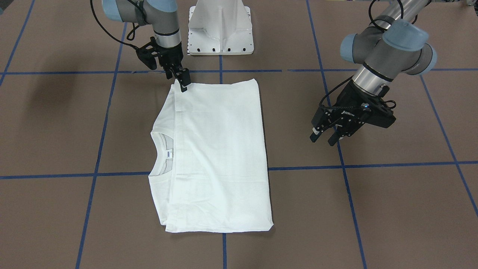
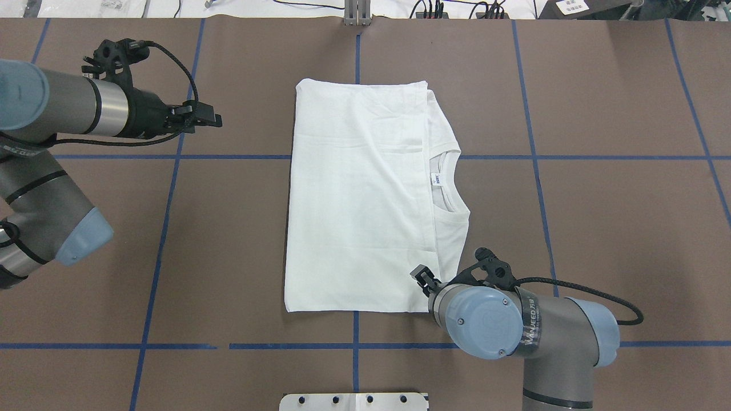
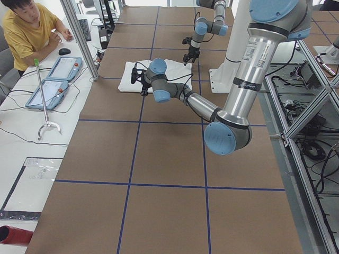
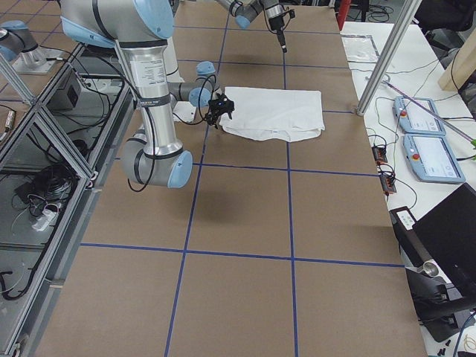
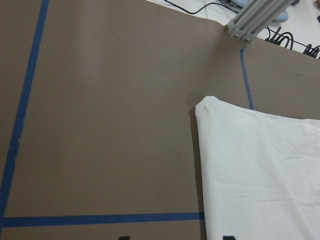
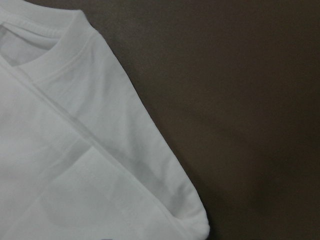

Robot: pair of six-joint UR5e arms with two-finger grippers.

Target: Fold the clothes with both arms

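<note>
The white T-shirt (image 1: 220, 149) lies folded into a tall rectangle in the middle of the brown tabletop (image 1: 392, 205), flat, with its ribbed collar (image 1: 161, 175) and small neck label (image 1: 168, 154) showing along the side toward the robot's right. Blue tape lines (image 1: 373, 164) run under it, and bare tabletop surrounds it on every side. The white pedestal base (image 1: 220, 33) stands just beyond its near-robot edge. The right gripper (image 1: 183, 85) points steeply down, its tips on the shirt's corner by the base. Its fingers are spread wide apart, though I cannot tell whether cloth is between them. The left gripper (image 1: 323, 138) hangs tilted above the tabletop, well apart from the shirt's long plain edge, fingers spread and holding nothing.
</note>
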